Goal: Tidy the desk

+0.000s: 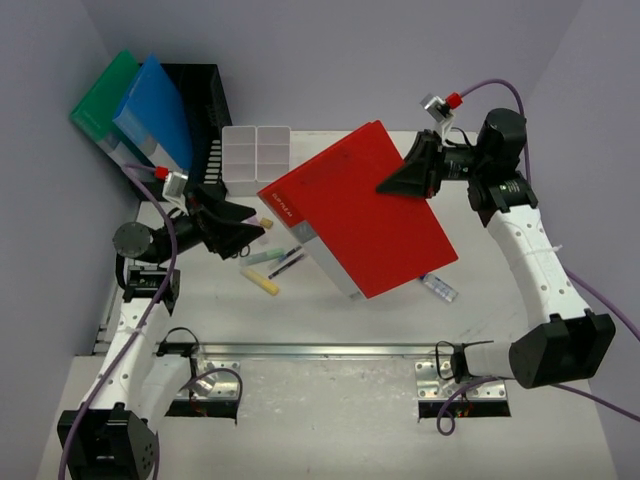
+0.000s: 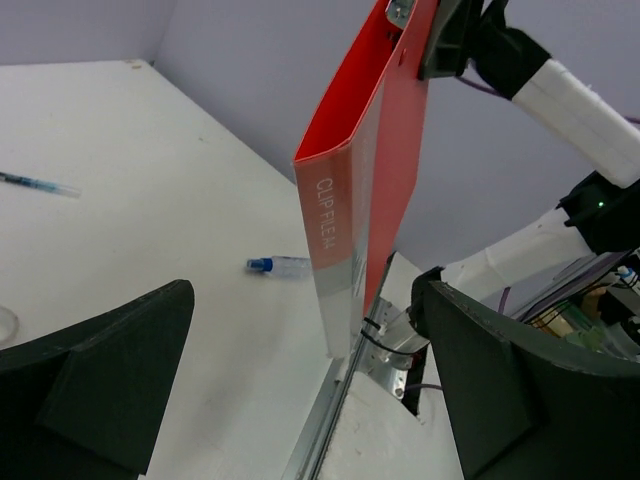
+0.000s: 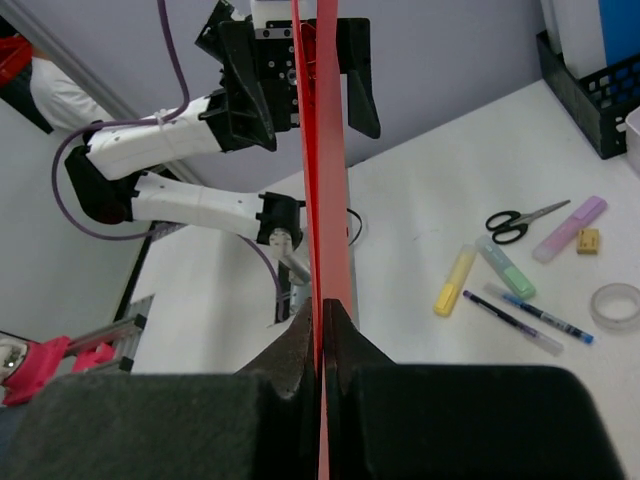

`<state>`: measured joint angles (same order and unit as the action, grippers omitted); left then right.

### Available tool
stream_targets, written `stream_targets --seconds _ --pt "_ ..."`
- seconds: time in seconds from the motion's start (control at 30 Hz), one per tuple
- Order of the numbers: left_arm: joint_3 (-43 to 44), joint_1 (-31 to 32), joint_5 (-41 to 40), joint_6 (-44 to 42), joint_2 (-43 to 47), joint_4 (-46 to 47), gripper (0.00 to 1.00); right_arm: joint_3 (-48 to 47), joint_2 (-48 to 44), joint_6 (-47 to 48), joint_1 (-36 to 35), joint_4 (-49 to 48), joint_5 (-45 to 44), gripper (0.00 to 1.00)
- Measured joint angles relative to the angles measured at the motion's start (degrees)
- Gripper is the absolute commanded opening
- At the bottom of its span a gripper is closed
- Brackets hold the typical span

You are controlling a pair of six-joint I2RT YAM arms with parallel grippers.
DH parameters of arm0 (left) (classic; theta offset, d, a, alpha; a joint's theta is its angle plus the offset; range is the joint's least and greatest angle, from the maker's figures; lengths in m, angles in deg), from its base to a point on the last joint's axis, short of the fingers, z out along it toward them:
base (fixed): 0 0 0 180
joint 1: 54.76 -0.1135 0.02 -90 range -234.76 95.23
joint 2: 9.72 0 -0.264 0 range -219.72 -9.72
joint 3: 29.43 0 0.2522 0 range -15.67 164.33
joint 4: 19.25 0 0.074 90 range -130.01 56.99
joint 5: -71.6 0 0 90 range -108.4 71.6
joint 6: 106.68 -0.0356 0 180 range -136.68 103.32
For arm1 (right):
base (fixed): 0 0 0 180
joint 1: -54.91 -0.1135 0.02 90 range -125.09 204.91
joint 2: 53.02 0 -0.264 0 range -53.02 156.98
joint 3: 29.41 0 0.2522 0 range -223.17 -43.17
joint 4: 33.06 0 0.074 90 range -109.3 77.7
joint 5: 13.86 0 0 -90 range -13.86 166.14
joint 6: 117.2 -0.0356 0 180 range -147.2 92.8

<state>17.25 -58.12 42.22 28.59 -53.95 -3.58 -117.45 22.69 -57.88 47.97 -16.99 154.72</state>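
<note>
Right wrist: right tool (image 3: 322,312) pinched tight on red clip file (image 3: 327,150) edge.
Spread wide and empty, left tool (image 2: 305,385) hangs clear of the file, over bench (image 2: 150,200) left side.

The bench (image 1: 330,320) was matt white and smooth, with a bare silver metal rail (image 1: 310,350) along the near edge. The red clip file (image 1: 365,205) looked like smooth plastic with a slight sheen, and the compartment tray (image 1: 256,158) was milky, half-clear plastic.
</note>
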Motion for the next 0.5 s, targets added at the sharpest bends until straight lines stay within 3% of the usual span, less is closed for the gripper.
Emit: stream_targets --seconds 0.23,0.37,0.5 --pt "-0.36 4.21 -1.45 7.86 -5.25 15.61 0.97 3.84 0.05 -15.11 0.00 -16.77 2.25 0.00" --pt "-0.34 10.17 -3.32 8.46 -8.43 18.53 0.97 4.64 0.13 -19.74 0.00 -22.16 3.10 0.00" --pt "0.11 10.95 -5.50 8.69 -10.36 19.65 0.94 5.72 0.13 -22.07 0.00 -25.32 3.72 0.00"
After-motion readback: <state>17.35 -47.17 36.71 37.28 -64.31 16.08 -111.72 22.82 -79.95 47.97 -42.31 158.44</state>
